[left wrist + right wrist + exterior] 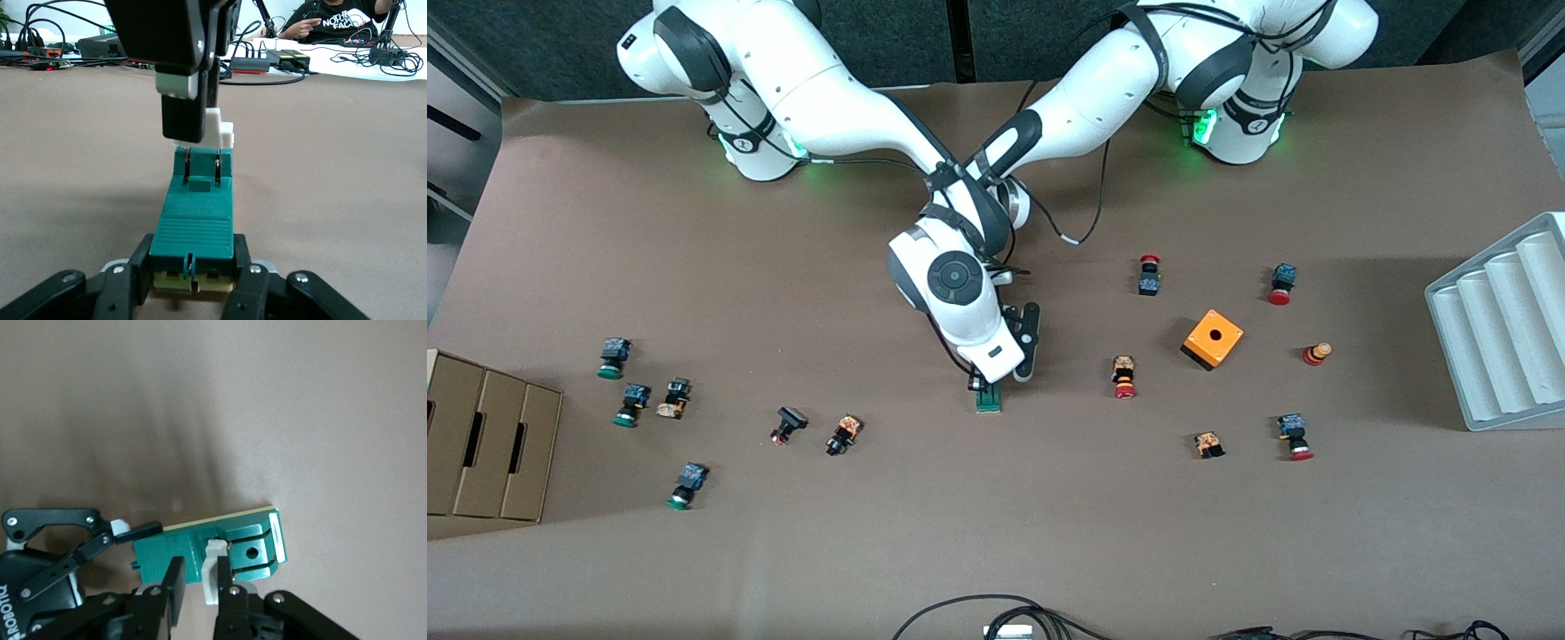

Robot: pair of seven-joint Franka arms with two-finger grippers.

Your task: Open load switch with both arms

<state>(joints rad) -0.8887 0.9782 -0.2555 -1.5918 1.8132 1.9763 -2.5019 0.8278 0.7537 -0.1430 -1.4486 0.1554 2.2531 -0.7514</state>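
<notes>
With both grippers clamped on the load switch, we judge the opening to be set up but not finished.

We see the right gripper point(198, 583) pinching the white sliding piece point(212, 577) between its fingers, and the left gripper point(192, 283) pressed against the sides of one end of the load switch point(194, 220), which lies on the brown table point(996, 533) about midway between the two arms' ends, nearer the front camera than both bases. By our reading, the grasping and bracing are done; whether the white piece has travelled any way out we cannot tell, so the pull itself looks to be what remains. From the front, the right arm point(951, 293) covers most of the switch, leaving only a green end showing, and the left gripper is mostly hidden under it. An orange box point(1213, 339) sits well apart, toward the left arm's end.
</notes>
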